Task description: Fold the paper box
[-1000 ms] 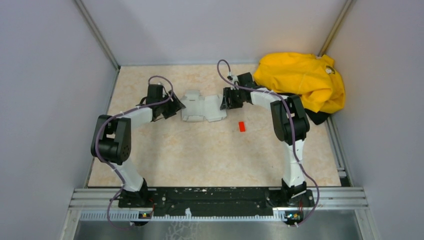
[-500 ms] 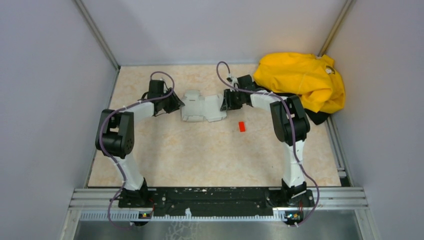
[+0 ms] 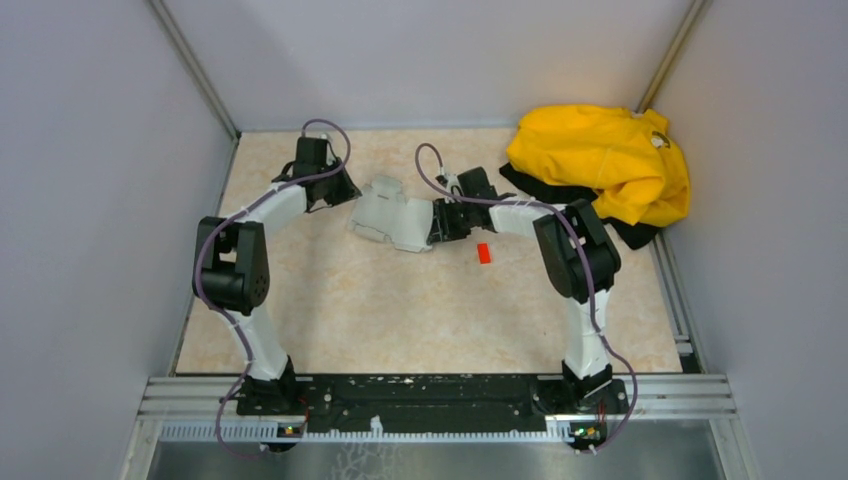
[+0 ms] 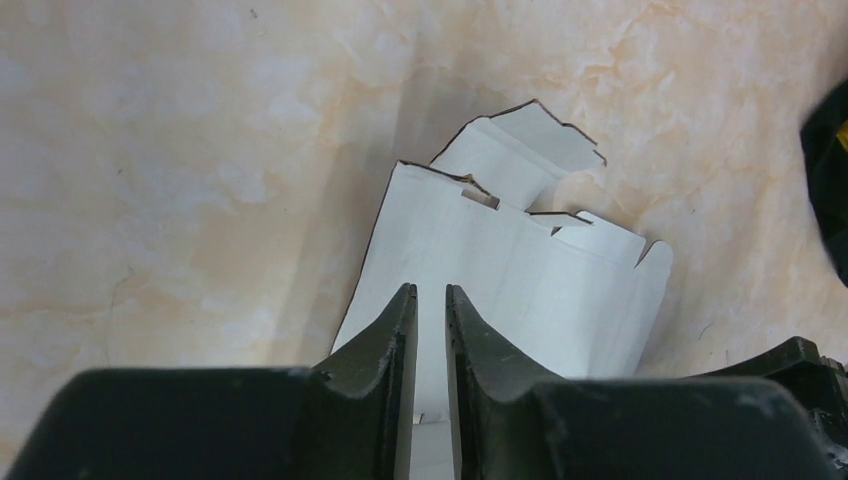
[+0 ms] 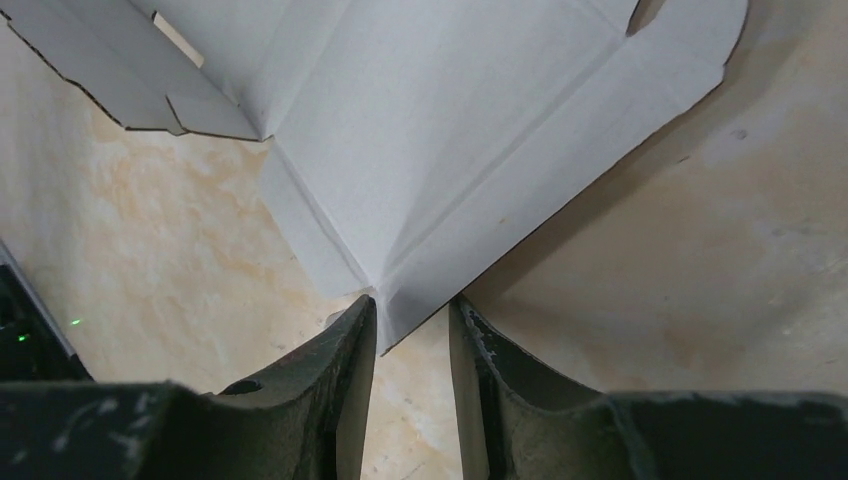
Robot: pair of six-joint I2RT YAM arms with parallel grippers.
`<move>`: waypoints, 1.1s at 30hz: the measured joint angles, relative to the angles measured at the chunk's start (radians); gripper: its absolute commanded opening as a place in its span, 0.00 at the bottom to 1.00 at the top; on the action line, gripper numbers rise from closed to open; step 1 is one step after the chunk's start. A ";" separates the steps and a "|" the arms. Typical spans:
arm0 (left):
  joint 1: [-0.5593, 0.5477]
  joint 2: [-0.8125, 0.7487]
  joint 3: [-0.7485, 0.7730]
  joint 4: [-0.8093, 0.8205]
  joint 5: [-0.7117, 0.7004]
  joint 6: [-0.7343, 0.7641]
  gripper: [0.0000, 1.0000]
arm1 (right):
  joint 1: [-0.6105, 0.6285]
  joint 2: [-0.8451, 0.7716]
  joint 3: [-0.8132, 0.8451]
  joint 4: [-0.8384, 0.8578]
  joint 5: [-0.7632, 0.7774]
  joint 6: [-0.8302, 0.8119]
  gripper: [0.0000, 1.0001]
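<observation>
From above, the paper box [image 3: 392, 218] lies skewed at the far middle of the table [image 3: 400, 330]. It is a pale die-cut sheet with the left gripper [image 3: 347, 197] at its far-left end and the right gripper [image 3: 436, 222] at its right end. With an arm at each end, any pull apart or twist could tear the thin card or bend it off its score lines. The small red block [image 3: 484, 253], just near-right of the right gripper, could be knocked; the rumpled yellow garment [image 3: 600, 165] sits well clear, far right. In the left wrist view, the matte black tapered fingers [image 4: 385, 345] leave only a narrow slit, with the sheet's flat face showing behind it. I cannot tell whether they pinch it; a shallow bite would let the smooth card slide out. The sheet shows a slot, notched tabs, a rounded flap and dark cut edges over glossy beige marbling. In the right wrist view, the fingers [image 5: 345, 345] stand somewhat apart around a corner where creases meet. I cannot tell whether they grip; so small a purchase could dog-ear the corner.
</observation>
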 measured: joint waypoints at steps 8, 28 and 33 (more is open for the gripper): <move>-0.002 0.000 0.007 -0.059 -0.053 0.039 0.46 | 0.007 -0.050 -0.084 0.035 -0.047 0.088 0.49; 0.100 -0.001 -0.008 -0.107 -0.073 0.032 0.68 | -0.026 -0.036 0.214 -0.122 -0.061 0.064 0.10; 0.114 -0.001 -0.008 -0.106 -0.063 0.024 0.22 | -0.026 0.090 0.224 -0.113 -0.074 0.086 0.09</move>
